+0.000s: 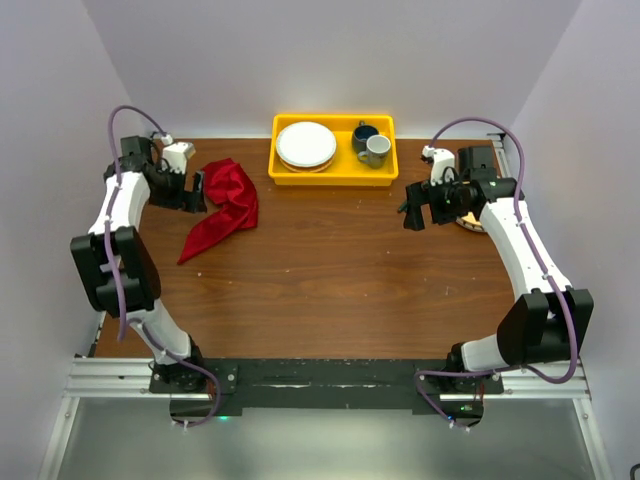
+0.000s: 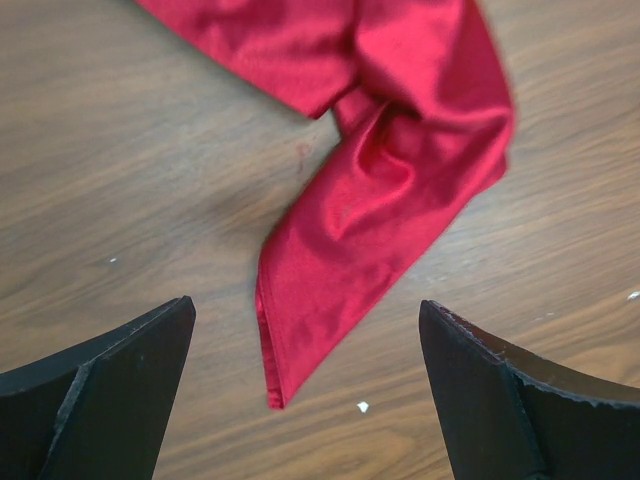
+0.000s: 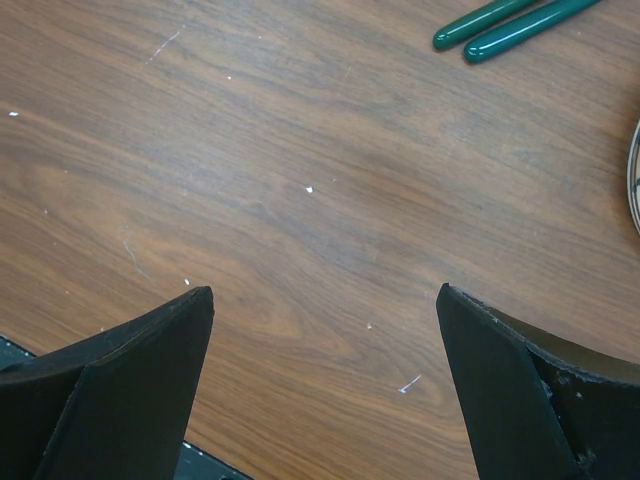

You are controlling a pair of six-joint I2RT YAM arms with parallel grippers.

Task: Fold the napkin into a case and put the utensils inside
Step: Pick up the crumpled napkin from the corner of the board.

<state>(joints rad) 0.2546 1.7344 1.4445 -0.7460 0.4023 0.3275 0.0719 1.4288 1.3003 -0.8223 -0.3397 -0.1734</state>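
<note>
At the left, the left gripper (image 2: 306, 305) hangs with its jaws spread wide and grips nothing. Just beside it, toward the middle, the red napkin (image 1: 228, 205) lies crumpled on the wooden table (image 1: 330, 290). One long pointed corner of it shows between the fingers in the left wrist view. At the back stands a yellow tray (image 1: 335, 179) with stacked white plates (image 1: 306, 145) and two mugs (image 1: 372, 143). At the right, the right gripper (image 3: 325, 295) is also spread wide and empty above the wood. Two green handles (image 3: 510, 22) lie near it.
</note>
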